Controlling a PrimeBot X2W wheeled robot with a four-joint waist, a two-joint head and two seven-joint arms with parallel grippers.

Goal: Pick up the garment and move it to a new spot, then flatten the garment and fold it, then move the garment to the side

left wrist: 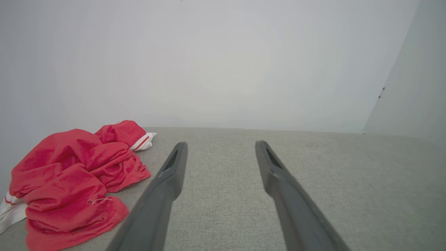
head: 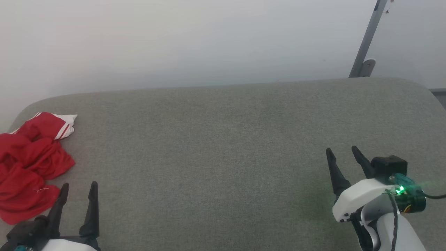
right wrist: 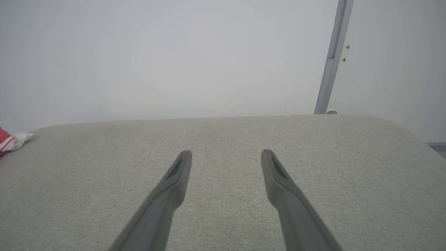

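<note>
The garment [head: 29,164] lay crumpled just left of the left gripper [head: 79,185]; it and the right gripper [head: 341,150] stood apart, empty; no step was done yet

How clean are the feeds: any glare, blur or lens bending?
Head view: soft even light, no glare; a green lamp tints the cushion beside the right gripper. Left wrist view: the garment is sharp, the left gripper a little soft up close. Right wrist view: the cushion's far edge bows, wide-angle bending.
</note>
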